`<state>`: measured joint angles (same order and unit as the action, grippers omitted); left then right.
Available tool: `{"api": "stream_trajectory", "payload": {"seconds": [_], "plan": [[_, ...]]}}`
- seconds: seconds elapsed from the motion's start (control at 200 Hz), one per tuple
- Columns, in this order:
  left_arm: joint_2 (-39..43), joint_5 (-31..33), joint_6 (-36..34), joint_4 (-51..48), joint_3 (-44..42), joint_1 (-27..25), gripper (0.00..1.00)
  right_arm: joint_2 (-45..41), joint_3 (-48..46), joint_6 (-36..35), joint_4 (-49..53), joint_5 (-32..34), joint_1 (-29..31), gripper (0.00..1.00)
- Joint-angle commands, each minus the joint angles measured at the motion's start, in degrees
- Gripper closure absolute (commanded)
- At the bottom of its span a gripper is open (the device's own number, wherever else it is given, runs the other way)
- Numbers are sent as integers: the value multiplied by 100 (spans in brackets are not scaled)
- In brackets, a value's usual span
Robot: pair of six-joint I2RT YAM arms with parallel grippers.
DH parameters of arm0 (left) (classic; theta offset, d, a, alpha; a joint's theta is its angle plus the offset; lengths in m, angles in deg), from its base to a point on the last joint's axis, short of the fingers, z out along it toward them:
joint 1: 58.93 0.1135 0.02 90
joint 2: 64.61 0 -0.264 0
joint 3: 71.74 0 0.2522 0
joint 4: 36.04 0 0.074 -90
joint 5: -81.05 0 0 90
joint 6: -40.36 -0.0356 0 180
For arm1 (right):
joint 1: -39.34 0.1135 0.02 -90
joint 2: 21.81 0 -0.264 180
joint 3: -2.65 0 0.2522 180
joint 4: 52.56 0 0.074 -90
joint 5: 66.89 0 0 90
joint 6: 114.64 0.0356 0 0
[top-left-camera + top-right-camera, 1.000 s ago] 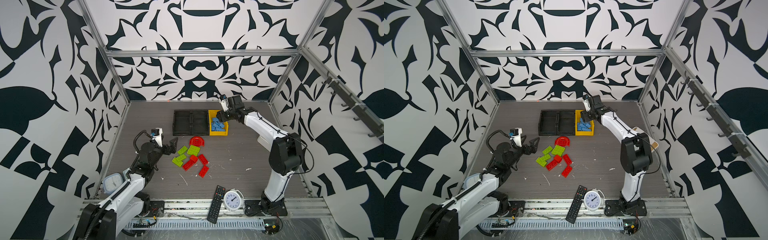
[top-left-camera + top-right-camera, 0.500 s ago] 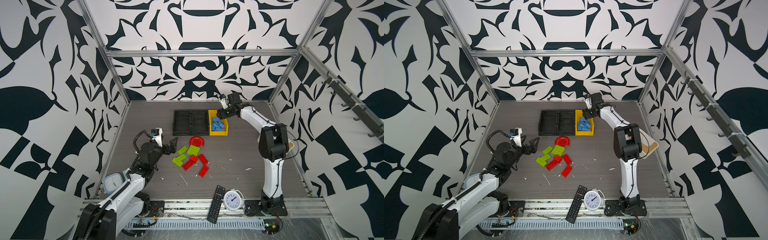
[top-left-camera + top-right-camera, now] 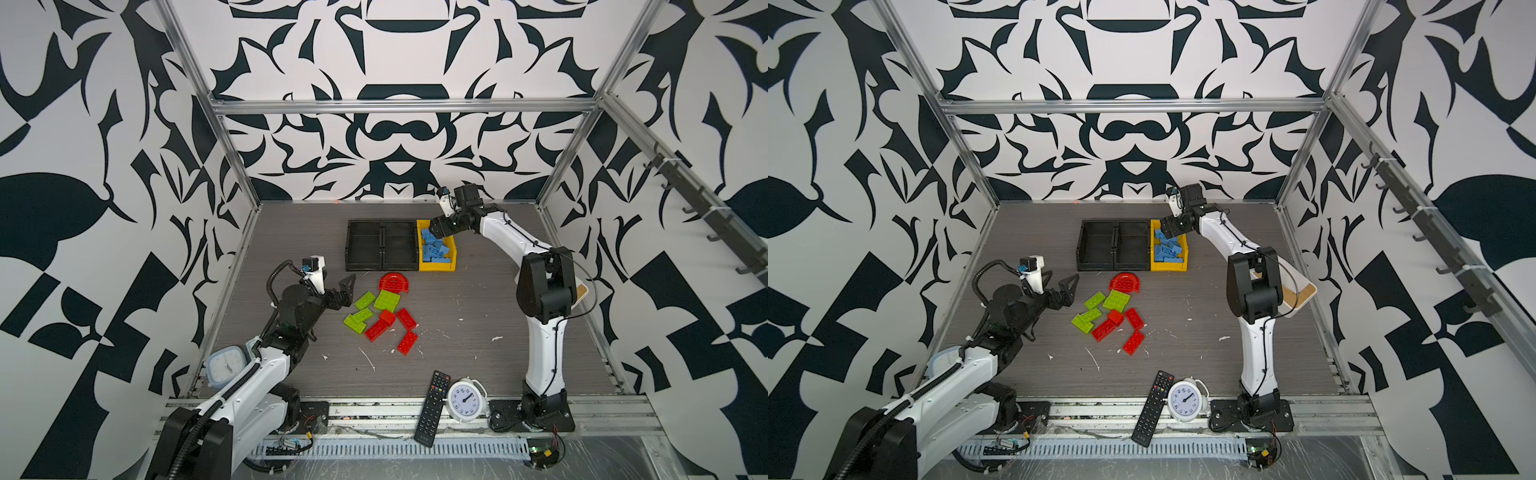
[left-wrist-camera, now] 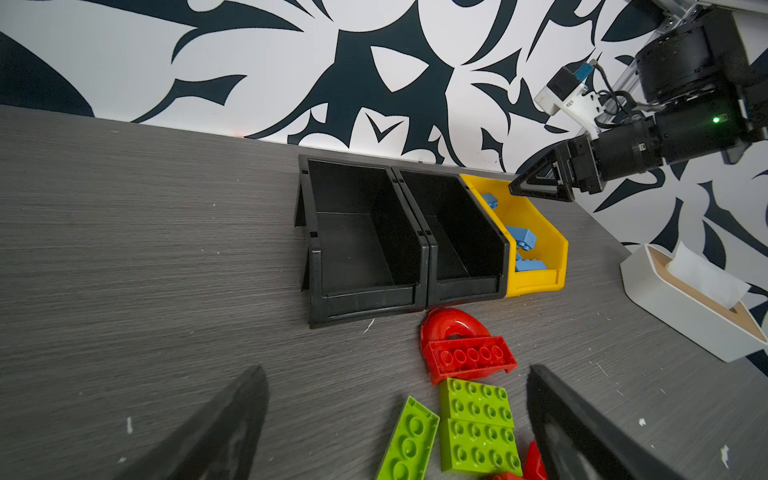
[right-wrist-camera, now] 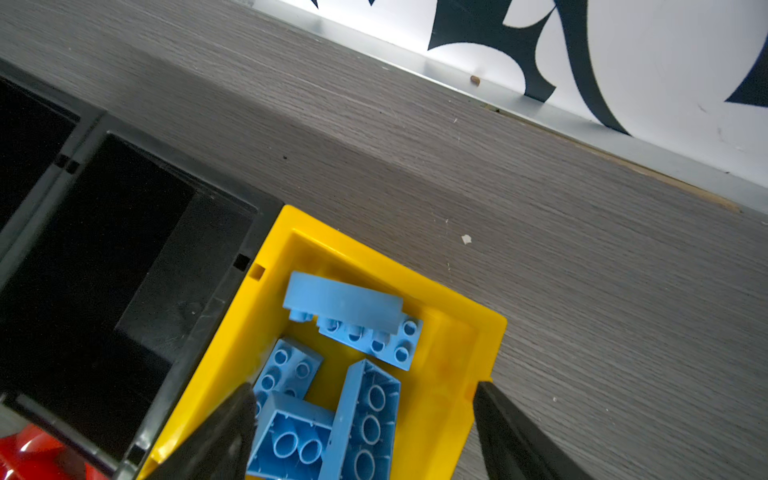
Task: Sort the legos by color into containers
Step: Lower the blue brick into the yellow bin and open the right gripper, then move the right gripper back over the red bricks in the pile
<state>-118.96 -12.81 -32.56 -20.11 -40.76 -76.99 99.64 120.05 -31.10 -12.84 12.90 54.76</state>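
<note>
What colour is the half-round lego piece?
The half-round piece is red; the left wrist view shows it best.

The left arm [image 3: 249, 382] is folded back, elbow behind its base, wrist level, its jaws spread wide. The right arm [image 3: 544, 353] stands tall, forearm reaching far out, wrist tipped downward, jaws parted.

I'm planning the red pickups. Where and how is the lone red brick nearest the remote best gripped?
Grip the lone red brick across its two long sides at mid-length, coming straight down from above. It lies flat and apart from the other bricks, so the jaws should find bare table on both long sides.
</note>
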Motion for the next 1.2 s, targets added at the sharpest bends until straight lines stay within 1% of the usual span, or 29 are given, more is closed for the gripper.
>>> {"api": "stream_trajectory", "payload": {"seconds": [0.0,0.08,0.16,0.225,0.325,0.43,0.48,0.555,0.685,0.78,0.85,0.975,1.195], "plan": [[82,9,-11,4,33,5,1,-795,-266,139,41,-67,10,17],[106,1,-1,1,23,3,1,-1332,-790,359,12,-171,115,19],[117,-37,14,1,21,5,1,-2076,-1581,530,-129,61,388,19],[100,-66,27,23,28,1,1,-2721,-2337,697,-314,270,694,19],[59,-128,38,48,37,4,1,-3686,-3535,1211,-697,568,1306,21],[-22,-226,77,99,62,4,1,-4184,-4254,1509,-767,1083,2035,24],[-47,-247,81,91,87,0,0,-4259,-4400,1592,-664,1219,2363,24],[-58,-212,73,82,77,4,1,-4261,-4588,1733,-584,1281,2702,24],[-92,-190,66,98,77,6,1,-3969,-4762,1854,-548,1264,3014,29],[-153,-172,57,121,83,5,0,-3638,-4699,1776,-476,1028,3207,30],[-186,-166,51,134,89,5,0,-3432,-4640,1771,-445,1061,3373,31],[-164,-172,51,134,82,5,1,-3127,-4539,1753,-455,1059,3542,32],[-85,-154,60,137,48,4,0,-2785,-4572,1700,-685,1004,3563,35]]}}
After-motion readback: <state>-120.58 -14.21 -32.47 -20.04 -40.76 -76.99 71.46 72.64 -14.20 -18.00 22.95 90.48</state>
